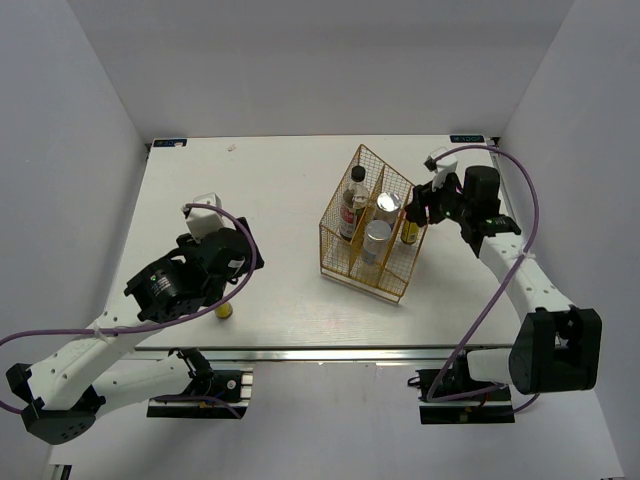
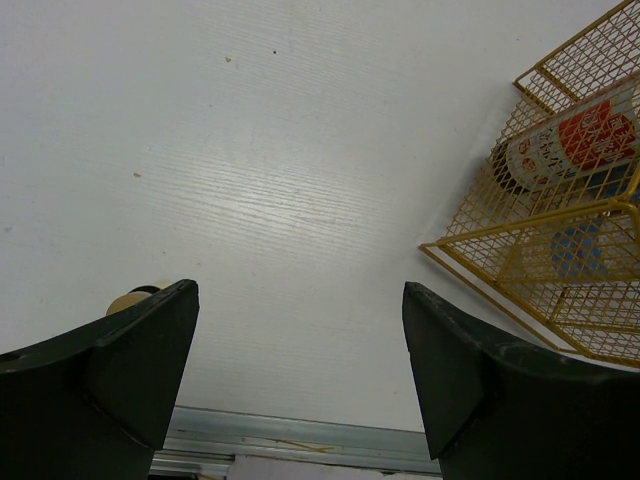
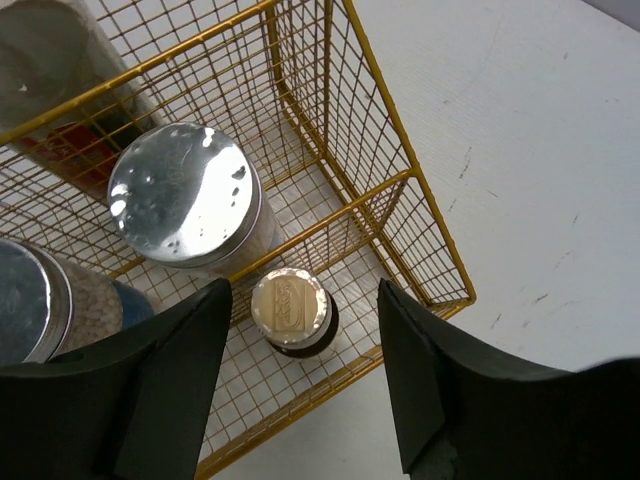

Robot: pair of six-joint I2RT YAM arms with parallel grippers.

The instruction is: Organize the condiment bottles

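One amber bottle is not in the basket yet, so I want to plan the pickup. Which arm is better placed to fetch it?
Left. The loose amber bottle stands just under the left gripper, whose jaws are open. The right gripper hovers open over the basket above another amber bottle, across the table.

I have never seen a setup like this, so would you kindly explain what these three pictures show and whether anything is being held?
Two robot arms are bolted at the near edge of a white table. The overhead picture looks down on both; each of the other two comes from a camera on one wrist, looking past its own dark fingers. A gold wire divided basket holds a tall clear bottle with a red label, two white cylinders with silver lids and a small amber bottle with a gold-topped cap. Another small amber-yellow bottle stands on the table by the left arm. The right claw hovers open above the basket's amber bottle; the left claw is open. Nothing is held.
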